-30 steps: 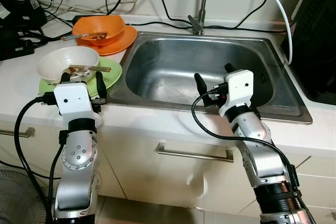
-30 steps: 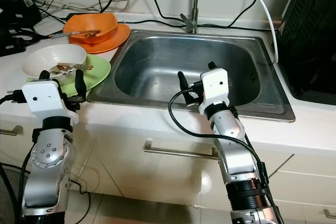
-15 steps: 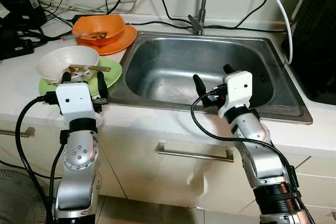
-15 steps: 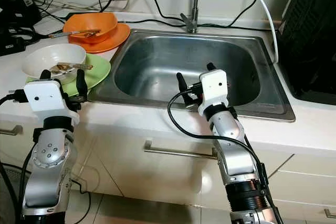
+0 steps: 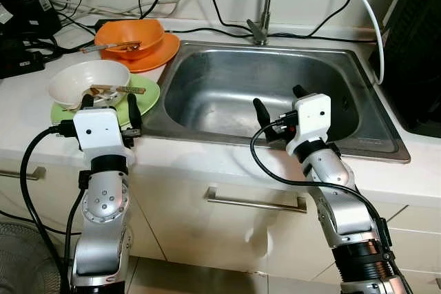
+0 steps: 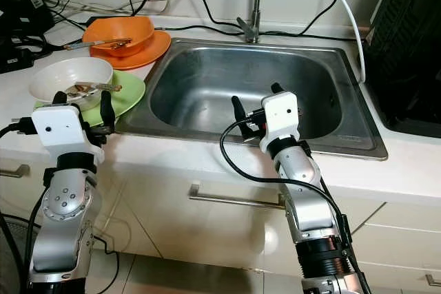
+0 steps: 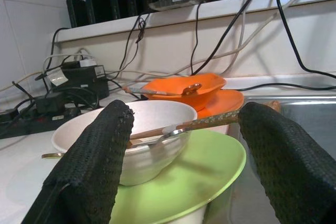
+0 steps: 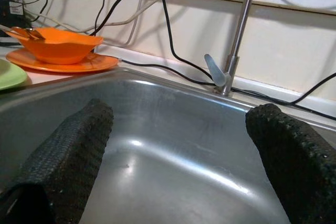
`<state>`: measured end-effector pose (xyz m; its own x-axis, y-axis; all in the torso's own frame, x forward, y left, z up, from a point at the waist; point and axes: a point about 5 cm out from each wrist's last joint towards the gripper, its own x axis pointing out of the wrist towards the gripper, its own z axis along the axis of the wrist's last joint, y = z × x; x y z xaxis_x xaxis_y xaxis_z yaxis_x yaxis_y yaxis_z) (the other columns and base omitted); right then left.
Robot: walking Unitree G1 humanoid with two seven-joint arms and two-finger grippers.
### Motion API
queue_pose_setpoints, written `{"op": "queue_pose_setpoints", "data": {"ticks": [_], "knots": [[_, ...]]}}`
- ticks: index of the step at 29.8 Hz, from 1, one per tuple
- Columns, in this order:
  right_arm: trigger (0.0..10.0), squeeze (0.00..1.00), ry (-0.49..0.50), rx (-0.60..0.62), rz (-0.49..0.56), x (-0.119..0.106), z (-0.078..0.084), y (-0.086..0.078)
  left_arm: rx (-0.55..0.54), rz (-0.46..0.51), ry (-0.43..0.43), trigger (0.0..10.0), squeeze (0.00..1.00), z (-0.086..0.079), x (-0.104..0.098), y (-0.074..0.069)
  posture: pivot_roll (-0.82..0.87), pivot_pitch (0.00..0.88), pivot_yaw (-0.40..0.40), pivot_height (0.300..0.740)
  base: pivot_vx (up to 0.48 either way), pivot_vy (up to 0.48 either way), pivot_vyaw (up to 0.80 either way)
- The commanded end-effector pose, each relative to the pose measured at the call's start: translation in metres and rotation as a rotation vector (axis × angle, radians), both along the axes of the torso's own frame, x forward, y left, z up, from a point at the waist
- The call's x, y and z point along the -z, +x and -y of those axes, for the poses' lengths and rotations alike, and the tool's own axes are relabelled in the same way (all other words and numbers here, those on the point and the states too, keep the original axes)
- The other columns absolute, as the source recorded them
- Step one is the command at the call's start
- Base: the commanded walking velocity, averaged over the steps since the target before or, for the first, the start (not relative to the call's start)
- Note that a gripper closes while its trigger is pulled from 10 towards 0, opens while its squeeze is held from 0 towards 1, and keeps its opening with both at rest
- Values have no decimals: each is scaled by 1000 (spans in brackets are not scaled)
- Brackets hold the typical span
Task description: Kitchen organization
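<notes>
Both my grippers are spread wide and empty at the counter's front edge, one at the dishes, one at the sink.

My left gripper (image 5: 107,106) sits just in front of the white bowl (image 5: 88,82), which rests on the green plate (image 5: 146,96) with utensils (image 7: 205,123) lying across it. Behind them an orange bowl (image 5: 131,36) stands on an orange plate (image 5: 160,51), also with utensils in it. My right gripper (image 5: 278,103) is over the near rim of the steel sink (image 5: 227,80), pointing toward the faucet (image 8: 231,51). Cables trail along the back wall.
</notes>
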<state>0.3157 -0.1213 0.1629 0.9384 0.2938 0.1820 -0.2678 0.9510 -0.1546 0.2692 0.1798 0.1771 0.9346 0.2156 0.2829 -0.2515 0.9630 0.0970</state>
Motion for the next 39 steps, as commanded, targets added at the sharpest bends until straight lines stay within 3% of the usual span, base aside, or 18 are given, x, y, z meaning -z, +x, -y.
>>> {"op": "queue_pose_setpoints", "data": {"ticks": [1,34,39], "knots": [[10000,0,2,-7,4,0,-1,-2,2,5,14,10000,0,0,-1,0,-45,0,46,740,0,0,0],[10000,0,8,-19,3,-1,-3,-2,9,3,14,10000,0,1,-1,0,-42,0,48,740,0,0,0],[10000,0,7,-116,-52,6,-12,-6,26,-4,10,10000,0,4,-1,3,-41,0,45,740,0,0,0]]}}
